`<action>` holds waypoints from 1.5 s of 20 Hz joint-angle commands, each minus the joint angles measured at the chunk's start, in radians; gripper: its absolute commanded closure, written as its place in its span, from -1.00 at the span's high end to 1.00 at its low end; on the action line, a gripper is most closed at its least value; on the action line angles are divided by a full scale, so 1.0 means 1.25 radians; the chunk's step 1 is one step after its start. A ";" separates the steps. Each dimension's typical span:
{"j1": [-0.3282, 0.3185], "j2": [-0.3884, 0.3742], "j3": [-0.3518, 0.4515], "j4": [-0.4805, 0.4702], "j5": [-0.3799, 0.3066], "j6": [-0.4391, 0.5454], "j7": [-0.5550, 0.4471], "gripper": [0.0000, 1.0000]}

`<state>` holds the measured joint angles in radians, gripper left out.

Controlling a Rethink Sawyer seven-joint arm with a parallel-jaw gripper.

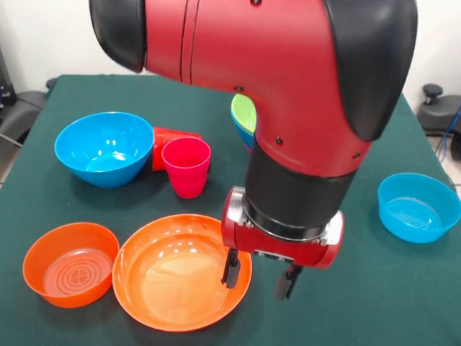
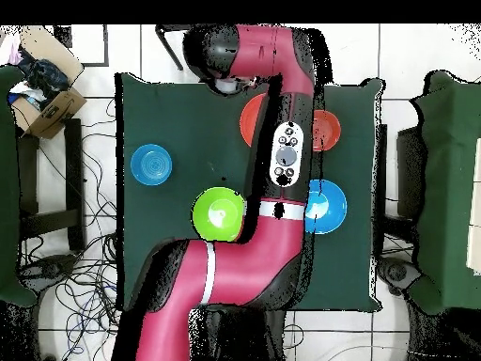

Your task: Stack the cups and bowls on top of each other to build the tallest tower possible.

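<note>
**Pincer hanging spread over the rim of the large orange bowl**

The pincer is hanging with its two short black fingers spread apart and holding nothing. One finger is sitting just above the rim of the large orange bowl, the other is dangling outside that rim over the green cloth of the worktop. Above the fingers, a red collar with a silver band is joining a thick black cylinder and then the glossy red and black arm, which is filling much of the front view.

The large orange bowl is lying wide, shallow and shiny, its smooth inside catching the light. Touching its rim, on the side away from the pincer, a small orange bowl is sitting upright, with raised concentric rings moulded into its bottom. Beyond the large orange bowl, a pink-magenta cup is standing upright, tapered and narrow, and just behind it a red-orange cup is lying on its side. Beside those cups a deep, rounded blue bowl is resting open side up.

Well apart from the large orange bowl, past the pincer, a smaller light blue bowl is sitting alone. A lime green bowl is peeking out from behind the arm with a sliver of blue beneath it; the arm is hiding most of it in the front view, while the overhead view is showing it whole.
</note>
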<state>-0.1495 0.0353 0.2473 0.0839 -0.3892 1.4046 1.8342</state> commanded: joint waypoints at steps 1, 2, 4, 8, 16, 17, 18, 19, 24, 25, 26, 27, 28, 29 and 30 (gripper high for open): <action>-0.012 0.009 -0.005 0.098 -0.059 0.009 -0.180 1.00; -0.011 0.009 -0.008 0.099 -0.057 0.015 -0.180 1.00; -0.010 0.008 -0.018 0.105 -0.052 0.020 -0.177 1.00; -0.006 0.009 -0.040 0.116 -0.043 0.036 -0.168 1.00; -0.004 0.017 -0.060 0.148 -0.013 0.011 -0.172 1.00; -0.003 0.021 -0.060 0.148 -0.011 0.009 -0.175 1.00; -0.003 0.020 -0.063 0.154 -0.007 0.003 -0.176 1.00; -0.003 0.021 -0.065 0.158 -0.003 -0.002 -0.179 1.00; -0.003 0.024 -0.071 0.178 0.016 -0.016 -0.198 1.00; -0.003 0.024 -0.070 0.183 0.020 -0.018 -0.201 1.00; -0.003 0.024 -0.069 0.188 0.023 -0.022 -0.202 1.00; -0.003 0.024 -0.068 0.194 0.027 -0.026 -0.204 1.00; -0.003 0.024 -0.067 0.195 0.029 -0.028 -0.204 1.00; -0.004 0.022 -0.065 0.208 0.035 -0.040 -0.205 1.00; -0.005 0.018 -0.064 0.219 0.040 -0.048 -0.204 1.00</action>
<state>-0.1497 0.0616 0.1205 0.1856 -0.3496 1.4038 1.8342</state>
